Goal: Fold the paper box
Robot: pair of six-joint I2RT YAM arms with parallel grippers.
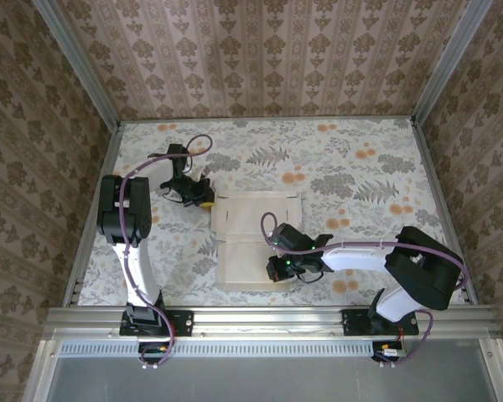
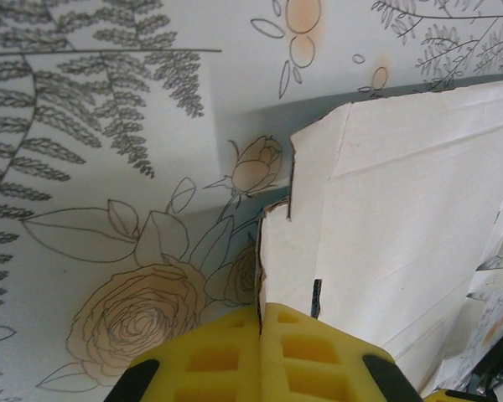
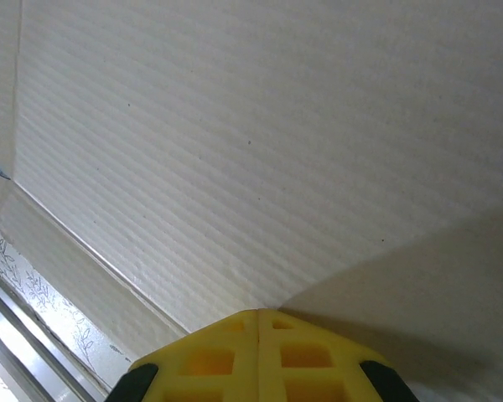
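The paper box [image 1: 253, 243] lies mostly flat, off-white side up, mid-worktop [image 1: 360, 151], with no walls raised. My left end effector [image 2: 260, 308] appears clamped on its far-left corner flap. My right end effector [image 3: 260, 311], closed, sits at the near panel. Nearly all the folding remains, I judge.

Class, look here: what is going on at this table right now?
Two robot arms work on the paper box, a flat sheet lying off-white side up on the floral table. The left gripper is shut on its far-left edge, which looks slightly lifted. The right gripper is shut, its tip against the sheet's near half. Nothing stands folded yet.
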